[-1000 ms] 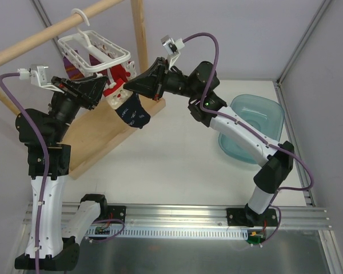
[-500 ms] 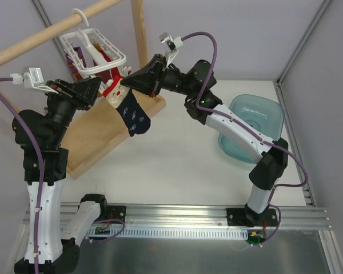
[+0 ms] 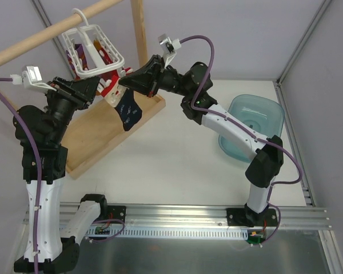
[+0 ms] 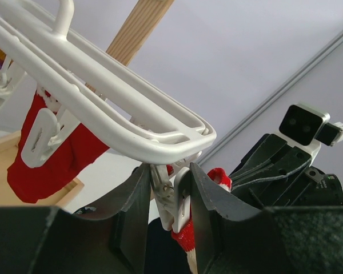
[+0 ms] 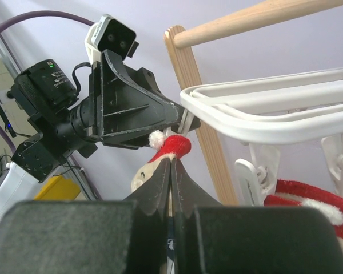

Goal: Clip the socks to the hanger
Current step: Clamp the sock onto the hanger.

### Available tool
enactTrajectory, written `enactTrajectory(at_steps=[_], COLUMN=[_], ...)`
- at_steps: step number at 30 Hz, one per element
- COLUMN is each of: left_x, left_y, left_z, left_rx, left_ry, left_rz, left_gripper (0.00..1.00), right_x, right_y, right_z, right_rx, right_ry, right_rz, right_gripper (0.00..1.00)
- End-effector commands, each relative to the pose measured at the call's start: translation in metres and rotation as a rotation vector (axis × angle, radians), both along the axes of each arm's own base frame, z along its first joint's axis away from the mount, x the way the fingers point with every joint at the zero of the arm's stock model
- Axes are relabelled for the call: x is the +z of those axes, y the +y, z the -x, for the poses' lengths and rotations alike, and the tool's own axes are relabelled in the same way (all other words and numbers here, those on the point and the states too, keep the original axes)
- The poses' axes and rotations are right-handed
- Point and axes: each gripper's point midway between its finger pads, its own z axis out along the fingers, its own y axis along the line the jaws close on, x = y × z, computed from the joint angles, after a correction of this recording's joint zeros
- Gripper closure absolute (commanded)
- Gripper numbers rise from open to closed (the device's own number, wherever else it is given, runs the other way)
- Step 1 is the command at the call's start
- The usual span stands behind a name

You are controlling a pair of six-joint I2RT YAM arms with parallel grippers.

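Step in hand: judged as the clipping itself, with the sock's cuff brought up to a clip at the hanger's near corner.
Sock [image 3: 128, 111]: dark navy with pale specks, red-and-white cuff [image 5: 172, 147] uppermost; hung limp below the hanger's corner, between the two grippers.
Hanger [image 3: 94, 54]: white moulded plastic, rectangular frame of smooth rounded bars, hooked over the wooden rod [image 3: 51, 31]; tilted.
Clip [image 4: 170, 197]: small white peg, dangled from the frame's corner, flanked on both sides by the left fingers.
Left gripper [image 4: 168, 200]: closed round the clip, apparently pressing it; whether the clip's mouth stood apart could not be told.
Right gripper [image 5: 171, 171]: pinched tight on the sock by the cuff.
Red socks [image 4: 51, 154]: bright red, soft knit, already pegged further along.
Next move called for: probably cuff fed into the clip's mouth, squeeze released, then sock let go.
Basin [image 3: 254, 128]: translucent teal plastic, rounded corners, well apart at the right.
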Motion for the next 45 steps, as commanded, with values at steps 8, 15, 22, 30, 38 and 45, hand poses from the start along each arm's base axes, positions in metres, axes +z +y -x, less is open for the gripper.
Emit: enactTrajectory(at_steps=[8, 15, 22, 30, 38, 45], left_x=[0.016, 0.020, 0.017, 0.019, 0.018, 0.036], left_y=[0.005, 0.005, 0.008, 0.018, 0.026, 0.027], left_z=[0.007, 0.008, 0.010, 0.013, 0.014, 0.022], left_rx=[0.026, 0.024, 0.045, 0.109, 0.159, 0.168], left_ry=[0.000, -0.001, -0.013, -0.044, -0.062, -0.116], left_rz=[0.071, 0.080, 0.036, -0.015, -0.065, -0.115], left_gripper=[1.00, 1.00, 1.00, 1.00, 1.00, 1.00], right_x=[0.027, 0.015, 0.027, 0.029, 0.031, 0.022], right_y=[-0.011, -0.007, -0.009, -0.005, -0.001, 0.000], right_z=[0.021, 0.012, 0.012, 0.016, 0.030, 0.037], right_rx=[-0.055, -0.106, -0.120, -0.119, -0.134, -0.109], right_ry=[-0.167, -0.178, -0.182, -0.163, -0.189, -0.223], right_rz=[-0.109, -0.072, -0.091, -0.066, -0.017, 0.006], right_gripper=[0.99, 0.99, 0.99, 0.99, 0.99, 0.99])
